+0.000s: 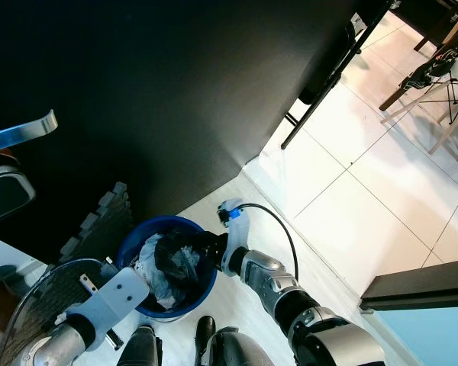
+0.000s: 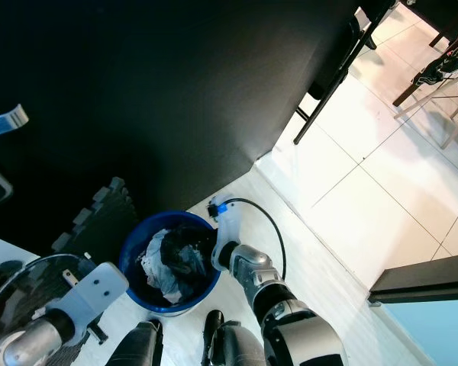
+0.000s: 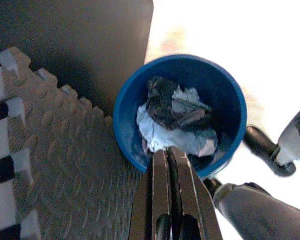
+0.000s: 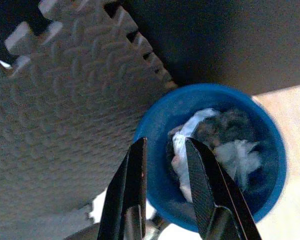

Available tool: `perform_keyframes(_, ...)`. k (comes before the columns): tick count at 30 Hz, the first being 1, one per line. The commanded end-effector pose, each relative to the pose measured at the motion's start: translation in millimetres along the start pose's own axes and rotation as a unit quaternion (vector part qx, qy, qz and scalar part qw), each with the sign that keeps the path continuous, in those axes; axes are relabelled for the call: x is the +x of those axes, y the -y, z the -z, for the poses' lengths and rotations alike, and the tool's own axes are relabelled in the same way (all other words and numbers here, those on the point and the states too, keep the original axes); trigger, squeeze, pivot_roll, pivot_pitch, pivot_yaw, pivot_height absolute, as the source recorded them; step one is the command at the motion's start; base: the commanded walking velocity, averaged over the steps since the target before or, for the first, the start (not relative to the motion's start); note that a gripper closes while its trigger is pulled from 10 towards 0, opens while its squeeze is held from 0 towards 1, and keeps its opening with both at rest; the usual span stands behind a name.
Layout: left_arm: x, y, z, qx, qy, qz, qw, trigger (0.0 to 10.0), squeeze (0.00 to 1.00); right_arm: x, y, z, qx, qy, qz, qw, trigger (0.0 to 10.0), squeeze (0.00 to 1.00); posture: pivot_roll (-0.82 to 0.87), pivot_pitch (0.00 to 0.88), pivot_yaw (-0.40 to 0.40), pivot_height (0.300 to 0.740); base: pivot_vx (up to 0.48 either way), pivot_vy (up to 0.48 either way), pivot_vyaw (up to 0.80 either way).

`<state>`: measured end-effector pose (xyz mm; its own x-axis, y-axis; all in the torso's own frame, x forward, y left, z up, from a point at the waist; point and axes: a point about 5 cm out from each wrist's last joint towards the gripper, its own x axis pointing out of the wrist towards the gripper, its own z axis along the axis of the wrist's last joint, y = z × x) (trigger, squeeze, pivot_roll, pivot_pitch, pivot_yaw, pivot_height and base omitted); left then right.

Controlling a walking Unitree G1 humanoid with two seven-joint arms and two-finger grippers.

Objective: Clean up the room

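1. Black and broad, a dark panel (image 1: 153, 84) covers the far left of your view, with white tiled floor (image 1: 366, 191) to its right.
2. Grey foam mat (image 3: 55, 150) with toothed edges lies on the floor at the near left, just beside the bucket.
3. Your blue bucket (image 1: 206, 290) stands on the floor near the robot's feet, between the two arms.
4. Inside it you see crumpled trash (image 3: 177, 120), dark and white pieces bunched together, filling much of the bucket.
5. Your right gripper (image 4: 165, 150) reaches over the bucket's right rim; its fingers are spread, both above the bucket, holding nothing.
6. Your left gripper (image 3: 169, 162) hangs at the bucket's near-left edge, fingers pressed together with nothing between them.
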<state>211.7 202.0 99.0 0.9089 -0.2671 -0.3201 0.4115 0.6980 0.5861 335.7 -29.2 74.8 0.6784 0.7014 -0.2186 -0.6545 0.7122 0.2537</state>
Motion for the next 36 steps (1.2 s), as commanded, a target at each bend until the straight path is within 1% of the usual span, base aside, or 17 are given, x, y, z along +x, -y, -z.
perform_keyframes(1, 6.7, 13.8, 3, -0.058, -0.004, 0.001, 0.998, 10.0, 0.00, 14.4, -39.0, 16, 0.020, 0.001, -0.022, 1.000, 10.0, 0.00, 0.19, 0.249, -0.201, 0.740, 0.000, 0.000, 0.00)
perform_keyframes(4, 6.7, 13.8, 3, -0.058, -0.004, 0.001, 0.998, 10.0, 0.00, 14.4, -39.0, 16, 0.020, 0.001, -0.022, 1.000, 10.0, 0.00, 0.19, 0.249, -0.201, 0.740, 0.000, 0.000, 0.00)
perform_keyframes(5, 15.0, 15.8, 2, -0.093, -0.003, -0.012, 0.996, 10.0, 0.00, 8.3, -24.6, 14, 0.013, 0.014, 0.017, 1.000, 10.0, 0.00, 0.17, 0.189, -0.171, 0.740, 0.000, 0.000, 0.00)
perform_keyframes(7, 15.0, 15.8, 2, -0.093, -0.003, -0.012, 0.996, 10.0, 0.00, 8.3, -24.6, 14, 0.013, 0.014, 0.017, 1.000, 10.0, 0.00, 0.17, 0.189, -0.171, 0.740, 0.000, 0.000, 0.00)
perform_keyframes(8, 29.0, 22.9, 1, -0.106, -0.001, -0.011, 0.994, 10.0, 0.00, -4.1, -3.7, 16, -0.006, 0.019, 0.076, 0.997, 10.0, 0.00, 0.14, 0.129, -0.130, 0.740, 0.000, 0.000, 0.00)
perform_keyframes(9, 29.0, 22.9, 1, -0.106, -0.001, -0.011, 0.994, 10.0, 0.00, -4.1, -3.7, 16, -0.006, 0.019, 0.076, 0.997, 10.0, 0.00, 0.14, 0.129, -0.130, 0.740, 0.000, 0.000, 0.00)
perform_keyframes(10, 41.4, 29.0, 0, -0.114, 0.000, -0.005, 0.993, 10.0, 0.00, -16.5, 12.2, 20, -0.016, 0.026, 0.122, 0.992, 10.0, 0.00, 0.12, 0.102, -0.093, 0.740, 0.000, 0.000, 0.00)
perform_keyframes(11, 41.4, 29.0, 0, -0.114, 0.000, -0.005, 0.993, 10.0, 0.00, -16.5, 12.2, 20, -0.016, 0.026, 0.122, 0.992, 10.0, 0.00, 0.12, 0.102, -0.093, 0.740, 0.000, 0.000, 0.00)
perform_keyframes(12, 52.2, 33.6, -1, -0.117, 0.000, -0.001, 0.993, 10.0, 0.00, -28.8, 24.7, 23, -0.022, 0.031, 0.163, 0.986, 10.0, 0.00, 0.10, 0.081, -0.063, 0.740, 0.000, 0.000, 0.00)
perform_keyframes(13, 52.2, 33.6, -1, -0.117, 0.000, -0.001, 0.993, 10.0, 0.00, -28.8, 24.7, 23, -0.022, 0.031, 0.163, 0.986, 10.0, 0.00, 0.10, 0.081, -0.063, 0.740, 0.000, 0.000, 0.00)
perform_keyframes(16, 67.8, 38.3, -6, -0.121, 0.006, 0.006, 0.993, 10.0, 0.00, -53.0, 41.0, 30, -0.045, 0.047, 0.220, 0.973, 10.0, 0.00, 0.07, 0.057, -0.018, 0.740, 0.000, 0.000, 0.00)
perform_keyframes(17, 67.8, 38.3, -6, -0.121, 0.006, 0.006, 0.993, 10.0, 0.00, -53.0, 41.0, 30, -0.045, 0.047, 0.220, 0.973, 10.0, 0.00, 0.07, 0.057, -0.018, 0.740, 0.000, 0.000, 0.00)
perform_keyframes(20, 80.8, 37.8, -10, -0.124, 0.008, -0.002, 0.992, 10.0, 0.00, -78.7, 53.0, 34, -0.084, 0.057, 0.277, 0.955, 10.0, 0.00, 0.07, 0.042, 0.007, 0.740, 0.000, 0.000, 0.00)
perform_keyframes(24, 87.6, 31.2, -11, -0.125, 0.008, -0.031, 0.992, 10.0, 0.00, -93.3, 55.7, 37, -0.109, 0.054, 0.317, 0.941, 10.0, 0.00, 0.06, 0.027, 0.020, 0.740, 0.000, 0.000, 0.00)
perform_keyframes(26, 87.6, 31.2, -11, -0.125, 0.008, -0.031, 0.992, 10.0, 0.00, -93.3, 55.7, 37, -0.109, 0.054, 0.317, 0.941, 10.0, 0.00, 0.06, 0.027, 0.020, 0.740, 0.000, 0.000, 0.00)
perform_keyframes(27, 88.2, 28.9, -14, -0.142, 0.013, -0.048, 0.989, 10.0, 0.00, -99.1, 54.9, 44, -0.081, 0.050, 0.338, 0.936, 10.0, 0.00, 0.07, 0.022, 0.012, 0.740, 0.000, 0.000, -0.80)
perform_keyframes(36, 88.7, 28.7, -15, -0.166, 0.021, -0.064, 0.984, 10.0, 0.00, -105.1, 54.3, 50, -0.047, 0.041, 0.351, 0.934, 10.0, 0.00, 0.07, 0.015, -0.013, 0.740, 0.000, 0.000, -0.80)
